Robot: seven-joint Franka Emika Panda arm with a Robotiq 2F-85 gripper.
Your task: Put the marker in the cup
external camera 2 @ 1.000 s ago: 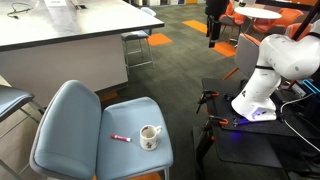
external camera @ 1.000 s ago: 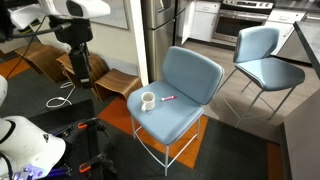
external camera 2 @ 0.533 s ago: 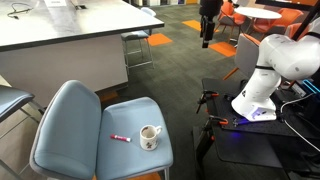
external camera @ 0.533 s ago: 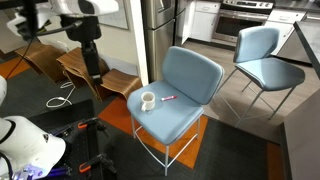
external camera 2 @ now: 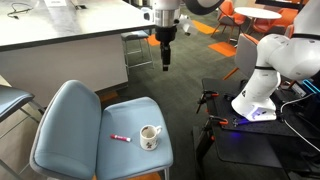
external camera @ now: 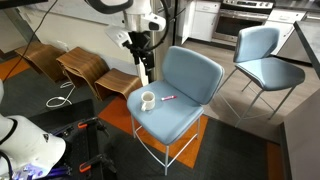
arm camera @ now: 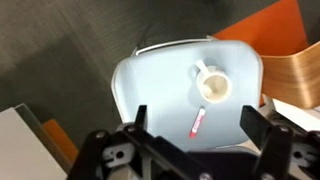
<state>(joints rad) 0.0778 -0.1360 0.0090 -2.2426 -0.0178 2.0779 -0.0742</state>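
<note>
While our end effector [arm camera: 193, 110] hangs open, well apart from the bench [arm camera: 150, 80], the marker [arm camera: 197, 122] lies flat near the cup [arm camera: 213, 88]; descending carelessly, we could knock the cup or roll the marker off.

The arm [external camera 2: 163, 14] hangs the end effector [external camera 2: 165, 66] straight down, fingers spread wide apart, gripping nothing.

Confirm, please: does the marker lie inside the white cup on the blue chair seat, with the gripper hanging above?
Not inside: the wrist view shows the marker lying on the chair seat beside the cup; the gripper does hang above.
</note>
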